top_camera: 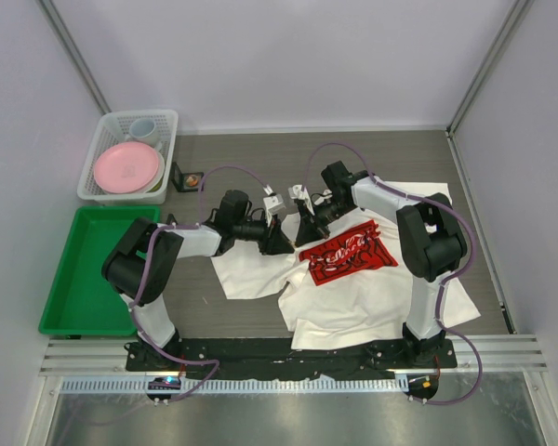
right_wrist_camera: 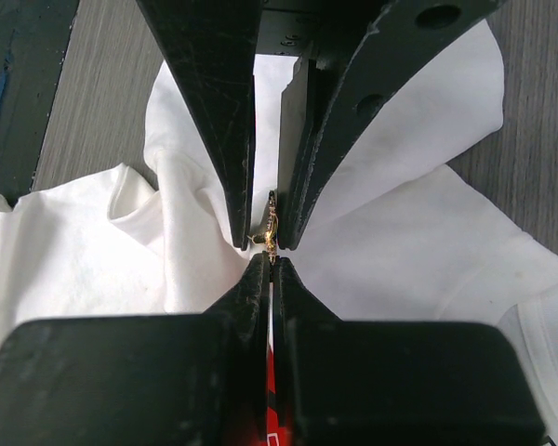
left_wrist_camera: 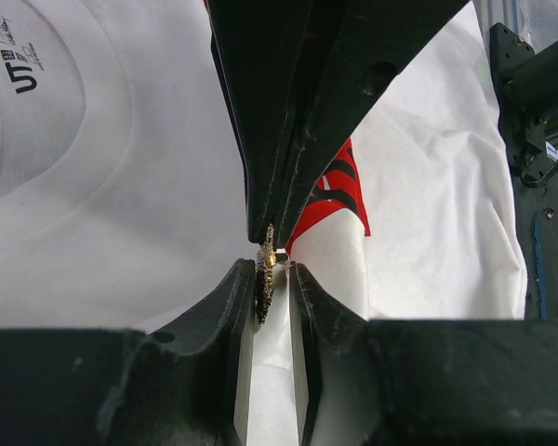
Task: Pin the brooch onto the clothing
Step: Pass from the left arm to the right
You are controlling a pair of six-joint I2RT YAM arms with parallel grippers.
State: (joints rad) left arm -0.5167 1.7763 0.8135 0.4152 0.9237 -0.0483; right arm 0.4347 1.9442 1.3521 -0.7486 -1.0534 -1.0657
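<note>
The white T-shirt (top_camera: 372, 297) lies crumpled on the table, its red print (top_camera: 349, 253) facing up. Both grippers meet tip to tip over its left part. My left gripper (top_camera: 284, 243) is part open around a small gold and dark brooch (left_wrist_camera: 265, 279), seen edge-on between its fingers (left_wrist_camera: 232, 288). My right gripper (top_camera: 304, 232) comes from the opposite side and is pinched shut on the brooch's other edge (right_wrist_camera: 272, 237). In the right wrist view its fingers (right_wrist_camera: 256, 279) are pressed together. The brooch is hidden in the top view. White cloth (left_wrist_camera: 121, 186) lies just beneath both grippers.
A white basket (top_camera: 172, 130) at the back left holds a pink plate (top_camera: 126, 167) and a cup (top_camera: 144, 128). A green tray (top_camera: 65, 279) sits at the left edge. A small black object (top_camera: 188, 178) stands beside the basket.
</note>
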